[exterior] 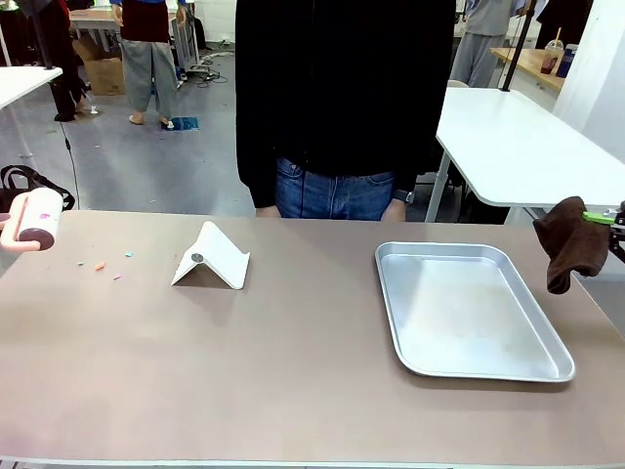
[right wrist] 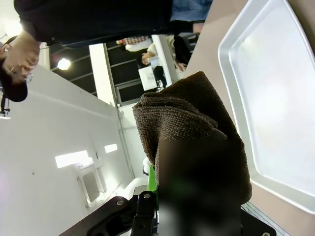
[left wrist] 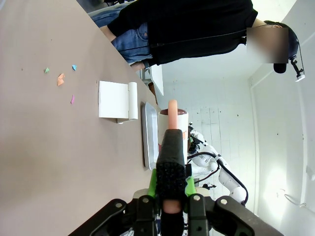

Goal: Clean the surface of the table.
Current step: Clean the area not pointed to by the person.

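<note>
Spanning the room between the robot and a standing person, the tan worktop [exterior: 293,391] looks not yet cleaned: coloured paper scraps [exterior: 99,265] lie near its left edge. Left fingers [left wrist: 171,167] clamp a lint roller [exterior: 39,220] above the far-left corner, while right fingers [right wrist: 197,196] pinch a brown cloth [exterior: 571,244] off the right edge. No lettering is legible.

light: bright, even | shadows: soft | glare: tray [exterior: 469,313] sheen | blur: wrist-view foregrounds
</note>
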